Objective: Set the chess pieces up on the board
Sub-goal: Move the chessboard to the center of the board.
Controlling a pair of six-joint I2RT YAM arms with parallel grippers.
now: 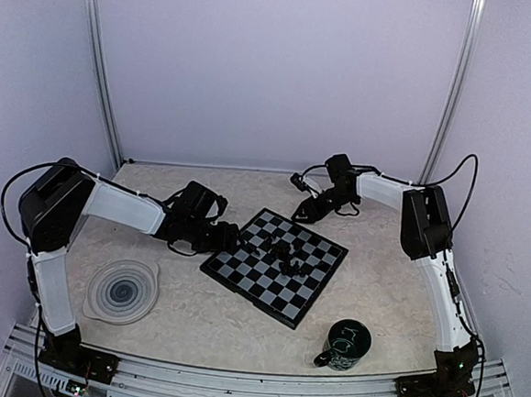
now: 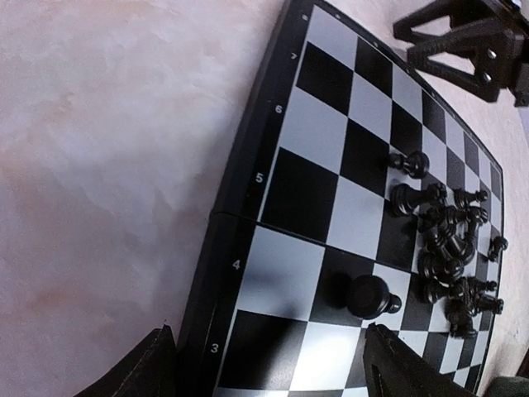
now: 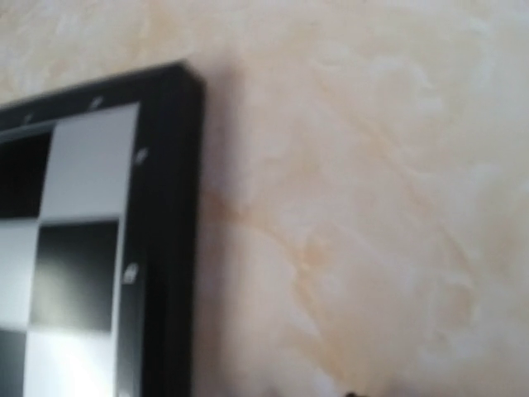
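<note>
The board lies at the table's centre, turned diagonally. Several black chess pieces are heaped near its middle; in the left wrist view the heap lies mostly toppled, and one pawn lies apart from it. My left gripper hovers low over the board's left edge, open, its fingertips wide apart with nothing between them and the lone pawn just ahead of the right one. My right gripper is off the board's far corner, its fingers parted and empty.
A dark green mug stands at the front right. A round grey spiral-patterned plate lies at the front left. Pale walls and metal posts close in the back and sides.
</note>
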